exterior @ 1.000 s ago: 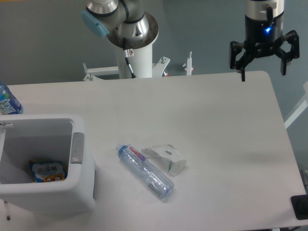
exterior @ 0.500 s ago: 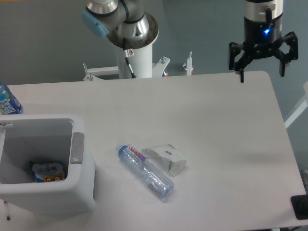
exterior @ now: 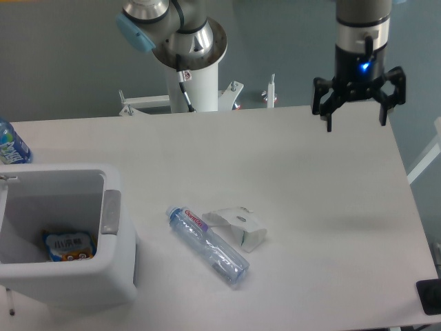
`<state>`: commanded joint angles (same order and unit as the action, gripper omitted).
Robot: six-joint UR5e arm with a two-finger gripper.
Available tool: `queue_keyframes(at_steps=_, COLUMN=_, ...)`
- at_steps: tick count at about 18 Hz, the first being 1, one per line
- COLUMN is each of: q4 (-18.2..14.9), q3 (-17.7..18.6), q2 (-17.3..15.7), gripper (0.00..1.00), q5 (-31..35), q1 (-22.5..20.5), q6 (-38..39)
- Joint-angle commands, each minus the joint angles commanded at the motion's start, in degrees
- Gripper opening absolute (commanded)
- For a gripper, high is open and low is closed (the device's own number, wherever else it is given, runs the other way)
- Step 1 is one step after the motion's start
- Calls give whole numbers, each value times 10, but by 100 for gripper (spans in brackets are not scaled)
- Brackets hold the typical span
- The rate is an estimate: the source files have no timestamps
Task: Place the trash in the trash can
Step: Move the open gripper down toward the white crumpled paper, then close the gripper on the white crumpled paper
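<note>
Hovering spread and empty, our pincer (exterior: pixel 355 110) hangs well beyond the plastic bottle (exterior: pixel 207 245); carton (exterior: pixel 239 225) touches it, trash can (exterior: pixel 110 276) awaits.

UR5e arm with base column at 11 o'clock. Gripper (exterior: pixel 356 124) at 2 o'clock points downward, fingers spread wide, gripping nothing.

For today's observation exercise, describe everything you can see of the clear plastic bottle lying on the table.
The clear plastic bottle lies on its side on the white table, running diagonally, its capped end pointing up-left toward the trash can and its base down-right. It looks like thin transparent plastic, apparently empty, with a red-and-white label near the neck. The crumpled white paper carton sits right beside it on its right, touching or nearly so. The hand hangs open far off, above the table's far right edge, holding nothing.
</note>
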<state>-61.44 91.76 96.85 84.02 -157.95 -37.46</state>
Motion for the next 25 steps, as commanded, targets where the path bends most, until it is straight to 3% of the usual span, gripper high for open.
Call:
queue_keyframes(at_steps=7, q4=0, q3=27, q2=28, gripper=100, q5=-6, q1=35, q6=115)
queue_keyframes(at_steps=11, q4=0, q3=26, q2=66, gripper=100, q5=-66, q1=52, q6=176)
queue_keyframes(at_steps=19, q4=1, q3=18, q2=134, gripper=100, q5=-70, q1=94, q6=215)
queue_keyframes(at_steps=25, q4=37, q3=20, q2=178, gripper=100, q5=-67, q1=134, q6=246)
